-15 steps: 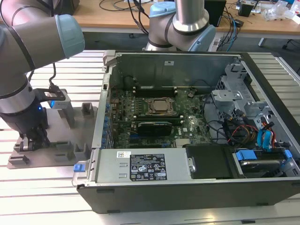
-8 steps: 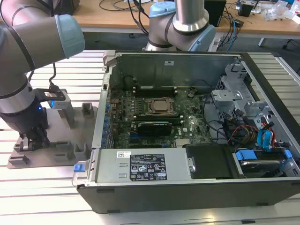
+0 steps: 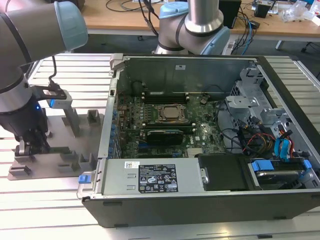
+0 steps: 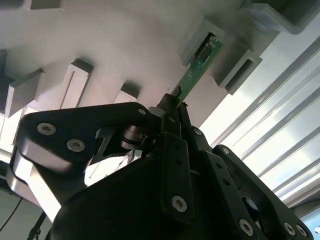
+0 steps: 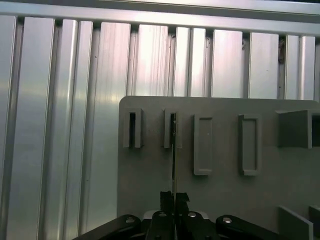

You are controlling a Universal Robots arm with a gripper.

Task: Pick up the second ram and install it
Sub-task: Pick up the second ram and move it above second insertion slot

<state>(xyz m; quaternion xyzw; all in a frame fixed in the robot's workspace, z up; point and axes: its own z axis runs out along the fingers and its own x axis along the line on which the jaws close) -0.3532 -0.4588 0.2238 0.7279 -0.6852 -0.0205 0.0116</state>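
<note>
The second ram [image 4: 196,67] is a slim green board stick, seen edge-on as a thin line [image 5: 173,160] in the first wrist view. My gripper [image 4: 172,102] [image 5: 174,196] is shut on its near end. Its far end is just above a slotted post [image 4: 207,42] of the grey holder tray [image 3: 75,150]. In the exterior view the gripper [image 3: 32,145] is low over the tray's near corner, at that view's left, beside the open computer case [image 3: 200,195].
The open case holds the motherboard with its metal-framed processor socket [image 3: 172,113] and long memory slots [image 3: 165,95] behind it. Cables and drive bays [image 3: 270,145] fill the case's right. More empty slotted posts [image 5: 202,145] stand on the tray. Ribbed aluminium table [image 5: 65,125] lies around.
</note>
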